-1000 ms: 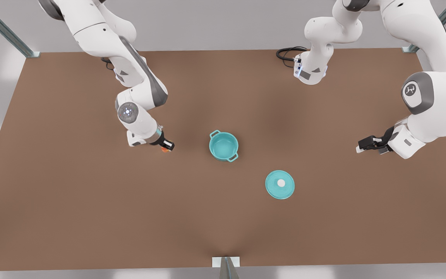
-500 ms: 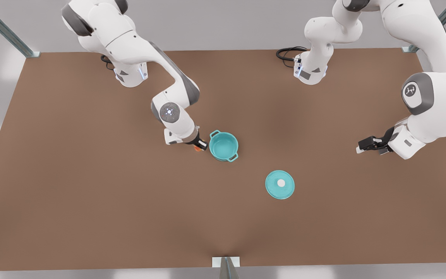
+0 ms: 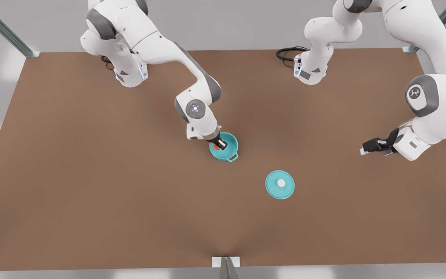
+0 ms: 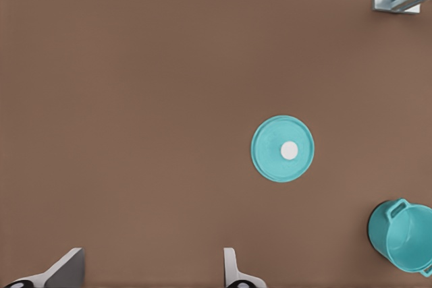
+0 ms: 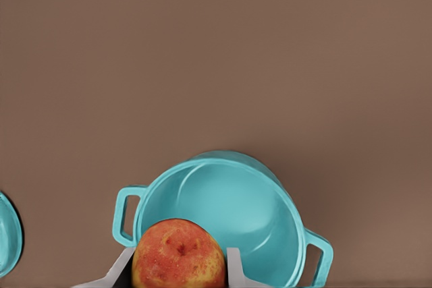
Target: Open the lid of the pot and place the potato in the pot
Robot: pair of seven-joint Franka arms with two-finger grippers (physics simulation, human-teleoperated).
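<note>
The teal pot [image 3: 232, 147] stands uncovered at the middle of the table. My right gripper [image 3: 220, 145] hangs over the rim on the side toward the front view's left, shut on the yellow-red potato [image 3: 216, 146]. In the right wrist view the potato [image 5: 179, 254] sits between the fingers [image 5: 235, 268], just in front of the pot [image 5: 229, 200] and its bare teal inside. The pot lid [image 3: 280, 184] lies flat on the table, toward the front view's right and nearer the front edge. My left gripper [image 3: 367, 147] waits open far to the front view's right, and its wrist view looks down on the pot lid [image 4: 283, 148].
The brown table [image 3: 91, 193] spreads wide around the pot and lid. Black cables [image 3: 287, 52] lie by the arm base at the back. Metal posts stand at the back corners, and a small bracket [image 3: 226, 262] marks the front edge.
My right arm has swung toward the front view's right with the potato, from open table to over the pot's rim. The left gripper has drifted slightly; pot and lid stay put.
</note>
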